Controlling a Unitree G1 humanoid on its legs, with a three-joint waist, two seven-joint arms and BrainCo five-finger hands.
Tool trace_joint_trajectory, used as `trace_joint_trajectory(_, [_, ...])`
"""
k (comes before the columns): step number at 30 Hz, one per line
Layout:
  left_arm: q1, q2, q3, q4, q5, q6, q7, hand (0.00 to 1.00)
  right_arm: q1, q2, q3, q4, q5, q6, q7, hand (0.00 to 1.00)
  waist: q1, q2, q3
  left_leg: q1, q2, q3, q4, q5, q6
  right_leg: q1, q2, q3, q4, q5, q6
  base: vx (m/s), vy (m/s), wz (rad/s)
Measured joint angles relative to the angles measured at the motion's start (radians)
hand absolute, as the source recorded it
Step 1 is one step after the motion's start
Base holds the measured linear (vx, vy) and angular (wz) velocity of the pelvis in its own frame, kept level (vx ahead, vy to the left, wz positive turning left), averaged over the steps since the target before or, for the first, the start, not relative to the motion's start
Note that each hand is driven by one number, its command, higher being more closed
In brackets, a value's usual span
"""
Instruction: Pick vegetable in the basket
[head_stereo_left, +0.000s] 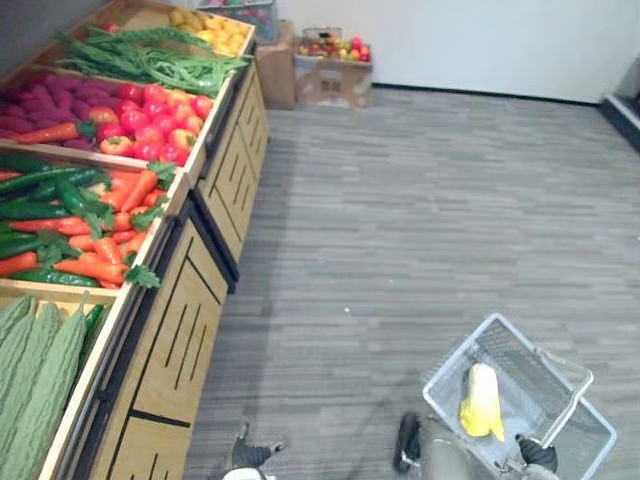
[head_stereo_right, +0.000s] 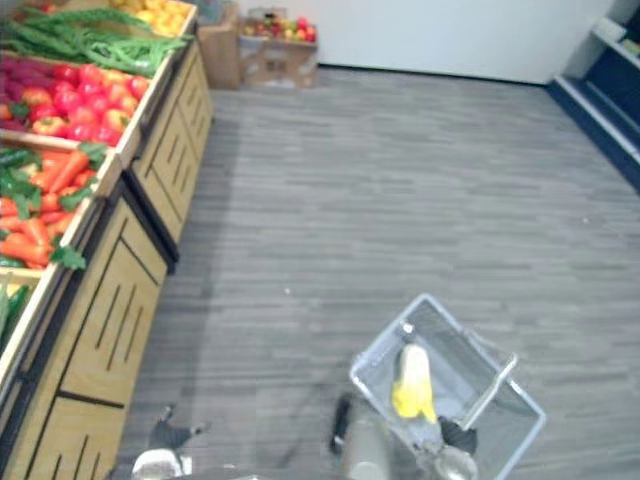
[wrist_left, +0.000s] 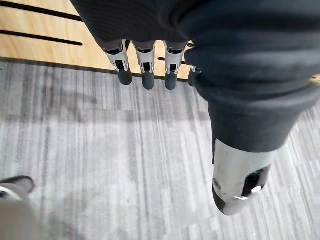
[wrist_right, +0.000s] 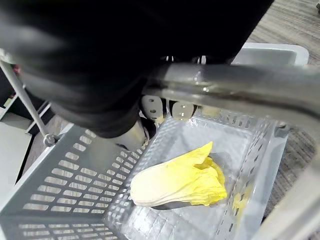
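From my end the right hand (head_stereo_left: 538, 455) is mostly buried. Its dark cover blocks the wrist view, and the basket's handle (wrist_right: 240, 92) runs straight across in front of it. Two silver fingers (wrist_right: 151, 106) peek out past the bar, bent round it with their tips hidden, so I read the hand as clamped on the handle. The basket (head_stereo_left: 520, 350) hangs directly under that hand, and its near corner is cut off at the frame edge. The cabbage (wrist_right: 175, 182), a pale yellow leafy head, lies on its side on the basket's bottom just below the fingers. Nothing grips it.

The left hand (wrist_left: 146, 65) hangs low over the grey floor (head_stereo_left: 420, 200). Its fingers are straight in a row, the thumb is well apart, and it holds nothing. Past its fingertips I see the wooden front of the stand (head_stereo_left: 180, 340). Up on that stand, on the left hand's outer side, carrots (head_stereo_left: 100, 268) and tomatoes (head_stereo_left: 150, 120) fill bins that the frame edge cuts through. A carton (head_stereo_left: 330, 75) sits by the far wall, and its contents are too small to name.
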Motion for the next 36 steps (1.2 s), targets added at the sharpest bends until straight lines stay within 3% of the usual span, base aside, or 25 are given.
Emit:
trace_joint_trajectory(2, [-0.002, -0.018, 0.028, 0.001, 0.010, 0.001, 0.000, 0.00, -0.001, -0.002, -0.011, 0.000, 0.010, 0.003, -0.001, 1.00, -0.003, 0.005, -0.006, 0.046, 0.026, -0.033, -0.010, -0.005, -0.019, -0.013, -0.002, 0.002, 0.094, 0.083, -0.014, 0.51, -0.387, 0.40])
trace_joint_trajectory(3, [-0.004, -0.043, 0.034, 0.006, 0.010, 0.000, -0.001, 0.00, -0.004, -0.006, -0.026, 0.003, 0.012, 0.003, -0.002, 1.00, 0.001, 0.024, -0.017, 0.036, 0.055, -0.057, 0.020, 0.040, -0.029, -0.042, 0.007, -0.008, 0.187, -0.002, -0.041, 0.63, -0.471, 0.21])
trace_joint_trajectory(4, [-0.002, -0.055, 0.036, 0.007, 0.010, 0.001, 0.000, 0.00, -0.005, -0.007, -0.030, 0.003, 0.012, 0.003, -0.001, 1.00, 0.003, 0.029, -0.020, 0.029, 0.062, -0.068, 0.037, 0.071, -0.034, -0.046, 0.007, -0.016, 0.218, -0.031, -0.044, 0.53, -0.395, 0.03])
trace_joint_trajectory(6, [0.015, -0.092, 0.049, 0.011, 0.010, 0.001, 0.000, 0.00, -0.005, -0.021, -0.048, 0.008, 0.005, 0.004, 0.011, 1.00, -0.003, 0.051, -0.035, -0.038, 0.106, -0.156, 0.162, 0.217, -0.021, -0.017, 0.033, -0.061, 0.259, -0.125, -0.077, 0.65, -0.452, 0.18])
trace_joint_trajectory(7, [0.015, -0.092, 0.049, 0.013, 0.010, 0.001, -0.001, 0.00, -0.004, -0.021, -0.054, 0.017, 0.005, 0.005, 0.015, 1.00, -0.009, 0.056, -0.038, -0.076, 0.119, -0.189, 0.231, 0.271, -0.021, 0.006, 0.040, -0.078, 0.250, -0.143, -0.083, 0.72, -0.466, 0.47])
trace_joint_trajectory(8, [0.014, -0.090, 0.052, 0.012, 0.006, 0.000, -0.001, 0.00, -0.004, -0.017, -0.058, 0.038, 0.005, 0.009, 0.015, 1.00, -0.016, 0.044, -0.031, -0.165, 0.139, -0.248, 0.392, 0.384, -0.039, 0.069, 0.052, -0.109, 0.217, -0.168, -0.096, 0.45, -0.281, 0.44])
trace_joint_trajectory(10, [0.010, -0.085, 0.059, 0.000, 0.003, -0.006, -0.003, 0.00, -0.004, -0.019, -0.057, 0.077, 0.006, 0.020, 0.013, 1.00, -0.012, 0.033, -0.024, -0.293, 0.169, -0.236, 0.669, 0.358, -0.056, 0.206, 0.078, -0.133, 0.133, -0.171, -0.102, 0.51, -0.286, 0.33])
trace_joint_trajectory(14, [0.009, -0.084, 0.067, -0.041, -0.021, -0.009, -0.002, 0.00, 0.032, -0.018, -0.049, 0.081, 0.015, 0.029, 0.009, 1.00, 0.009, 0.018, -0.019, -0.481, 0.145, -0.125, 0.750, 0.247, -0.025, 0.432, 0.073, -0.191, -0.015, -0.173, -0.099, 0.39, -0.117, 0.32])
trace_joint_trajectory(16, [0.003, -0.084, 0.068, -0.057, -0.023, -0.010, -0.002, 0.00, 0.034, -0.019, -0.037, 0.080, 0.015, 0.030, 0.009, 1.00, 0.011, 0.016, -0.019, -0.574, 0.126, -0.054, 0.663, 0.222, -0.018, 0.471, 0.068, -0.219, -0.068, -0.177, -0.077, 0.26, 0.064, 0.26])
trace_joint_trajectory(17, [-0.001, -0.084, 0.067, -0.060, -0.023, -0.011, -0.003, 0.00, 0.038, -0.017, -0.027, 0.074, 0.015, 0.032, 0.011, 1.00, 0.009, 0.019, -0.018, -0.605, 0.110, 0.065, 0.483, 0.220, 0.004, 0.510, 0.065, -0.243, -0.106, -0.179, -0.051, 0.36, 0.139, 0.27])
trace_joint_trajectory(18, [-0.003, -0.085, 0.067, -0.058, -0.023, -0.011, -0.002, 0.00, 0.043, -0.017, -0.031, 0.071, 0.015, 0.033, 0.011, 1.00, 0.008, 0.021, -0.019, -0.602, 0.097, 0.112, 0.387, 0.239, 0.023, 0.529, 0.066, -0.253, -0.111, -0.180, -0.041, 0.33, 0.153, 0.33])
trace_joint_trajectory(19, [-0.002, -0.086, 0.061, -0.049, -0.023, -0.009, -0.003, 0.00, 0.057, -0.015, -0.030, 0.061, 0.015, 0.034, 0.010, 1.00, 0.009, 0.027, -0.024, -0.587, 0.072, 0.171, 0.228, 0.326, 0.057, 0.560, 0.072, -0.265, -0.118, -0.191, -0.018, 0.37, 0.166, 0.59])
trace_joint_trajectory(20, [-0.003, -0.075, 0.061, -0.042, -0.018, -0.008, -0.006, 0.00, 0.066, 0.017, -0.029, 0.055, 0.016, 0.041, 0.008, 1.00, 0.009, -0.001, -0.039, -0.565, 0.019, 0.214, 0.139, 0.357, 0.152, 0.589, 0.050, -0.263, -0.123, -0.211, 0.012, 0.36, 0.153, 0.65])
trace_joint_trajectory(22, [-0.003, -0.064, 0.083, -0.057, -0.015, -0.009, -0.008, 0.00, 0.066, 0.047, 0.006, 0.031, 0.015, 0.037, 0.007, 1.00, 0.016, -0.044, -0.051, -0.572, -0.019, 0.217, 0.117, 0.346, 0.159, 0.589, 0.036, -0.254, -0.161, -0.184, 0.002, 0.36, 0.150, 0.43])
trace_joint_trajectory(24, [-0.007, -0.061, 0.100, -0.068, -0.015, -0.007, -0.008, 0.00, 0.037, 0.058, 0.027, 0.033, 0.014, 0.036, 0.009, 1.00, 0.036, -0.053, -0.051, -0.578, -0.016, 0.240, 0.135, 0.320, 0.153, 0.596, 0.032, -0.227, -0.182, -0.138, 0.004, 0.27, 0.153, 0.11])
trace_joint_trajectory(25, [-0.006, -0.057, 0.100, -0.066, -0.014, -0.007, -0.007, 0.00, 0.033, 0.061, 0.032, 0.033, 0.014, 0.036, 0.009, 1.00, 0.036, -0.053, -0.051, -0.573, -0.010, 0.279, 0.137, 0.312, 0.147, 0.609, 0.032, -0.216, -0.185, -0.124, 0.006, 0.25, 0.202, 0.55])
trace_joint_trajectory(26, [-0.005, -0.046, 0.086, -0.038, -0.012, -0.006, -0.009, 0.00, 0.038, 0.062, 0.047, 0.046, 0.011, 0.034, 0.013, 1.00, 0.030, -0.060, -0.064, -0.528, 0.002, 0.401, 0.128, 0.260, 0.152, 0.646, 0.025, -0.201, -0.183, -0.100, 0.007, 0.31, 0.221, 0.60])
trace_joint_trajectory(27, [-0.003, -0.041, 0.086, -0.031, -0.013, -0.005, -0.009, 0.00, 0.033, 0.054, 0.058, 0.068, 0.006, 0.034, 0.014, 1.00, 0.038, -0.071, -0.088, -0.514, -0.019, 0.408, 0.123, 0.244, 0.176, 0.639, 0.008, -0.182, -0.154, -0.100, 0.007, 0.28, 0.167, 0.56])
trace_joint_trajectory(29, [0.007, -0.023, 0.064, -0.019, -0.011, 0.002, -0.008, 0.00, 0.010, 0.042, 0.063, 0.106, 0.004, 0.033, 0.016, 1.00, 0.038, -0.091, -0.118, -0.513, -0.069, 0.380, 0.091, 0.236, 0.187, 0.589, -0.032, -0.174, -0.044, -0.095, 0.015, 0.27, 0.152, 0.47])
trace_joint_trajectory(30, [0.008, -0.013, 0.046, -0.007, -0.011, 0.004, -0.008, 0.00, 0.000, 0.032, 0.062, 0.136, 0.004, 0.034, 0.016, 1.00, 0.032, -0.078, -0.132, -0.508, -0.096, 0.350, 0.077, 0.229, 0.198, 0.544, -0.061, -0.155, 0.083, -0.065, 0.066, 0.27, 0.172, 0.75])
trace_joint_trajectory(31, [0.008, -0.007, 0.036, -0.004, -0.012, 0.004, -0.007, 0.00, -0.002, 0.027, 0.063, 0.152, 0.004, 0.034, 0.017, 1.00, 0.032, -0.082, -0.131, -0.499, -0.108, 0.337, 0.069, 0.226, 0.200, 0.516, -0.077, -0.137, 0.156, -0.034, 0.103, 0.27, 0.180, 0.88])
trace_joint_trajectory(33, [0.015, 0.021, 0.011, -0.004, -0.011, 0.014, -0.005, 0.00, -0.018, 0.006, 0.060, 0.162, 0.004, 0.033, 0.018, 1.00, 0.028, -0.083, -0.127, -0.442, -0.166, 0.245, 0.016, 0.222, 0.206, 0.398, -0.100, -0.024, 0.442, 0.167, 0.167, 0.29, 0.170, 1.02])
trace_joint_trajectory(34, [0.016, 0.025, 0.005, 0.000, -0.012, 0.020, -0.005, 0.00, -0.026, -0.003, 0.061, 0.164, 0.003, 0.033, 0.017, 1.00, 0.021, -0.081, -0.123, -0.421, -0.177, 0.218, 0.002, 0.223, 0.207, 0.372, -0.097, -0.009, 0.520, 0.165, 0.178, 0.31, 0.135, 1.09])
trace_joint_trajectory(35, [0.024, 0.036, -0.005, 0.008, -0.012, 0.026, -0.004, 0.00, -0.027, -0.013, 0.061, 0.164, 0.003, 0.032, 0.017, 1.00, 0.015, -0.071, -0.116, -0.386, -0.190, 0.176, -0.021, 0.225, 0.210, 0.334, -0.078, 0.011, 0.618, 0.139, 0.164, 0.31, 0.091, 1.15])
trace_joint_trajectory(36, [0.047, 0.046, -0.009, 0.007, -0.013, 0.029, 0.000, 0.00, -0.019, -0.022, 0.061, 0.166, 0.004, 0.029, 0.016, 1.00, 0.008, -0.065, -0.113, -0.334, -0.197, 0.124, -0.054, 0.227, 0.208, 0.286, -0.046, 0.025, 0.698, 0.076, 0.144, 0.36, 0.067, 1.43])
